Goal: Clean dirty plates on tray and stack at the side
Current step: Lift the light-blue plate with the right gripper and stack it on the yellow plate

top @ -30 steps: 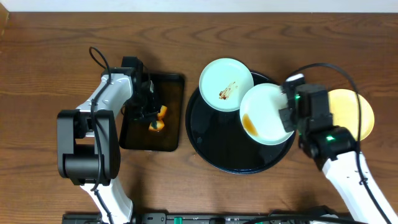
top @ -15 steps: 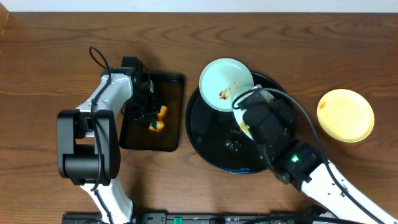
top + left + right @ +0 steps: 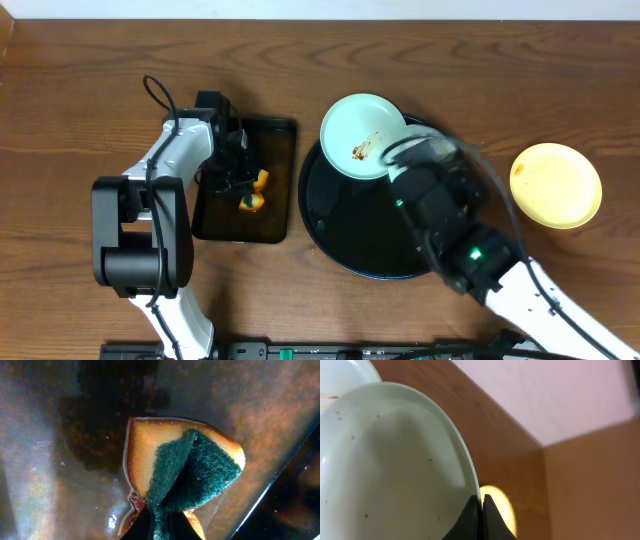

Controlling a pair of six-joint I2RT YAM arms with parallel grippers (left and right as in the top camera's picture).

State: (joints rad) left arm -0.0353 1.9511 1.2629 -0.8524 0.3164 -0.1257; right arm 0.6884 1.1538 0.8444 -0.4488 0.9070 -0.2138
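Plate [image 3: 395,460] in closed right end effector [image 3: 481,508] (left [image 3: 162,527], seemingly, on sponge [image 3: 185,465])

The right tool [image 3: 481,504] has swung its gripped mint plate [image 3: 395,460] inward over the tray [image 3: 335,215].

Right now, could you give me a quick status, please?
Left gripper shut on sponge. Right gripper shut on mint plate rim, over tray. Second mint plate, smeared, close alongside.
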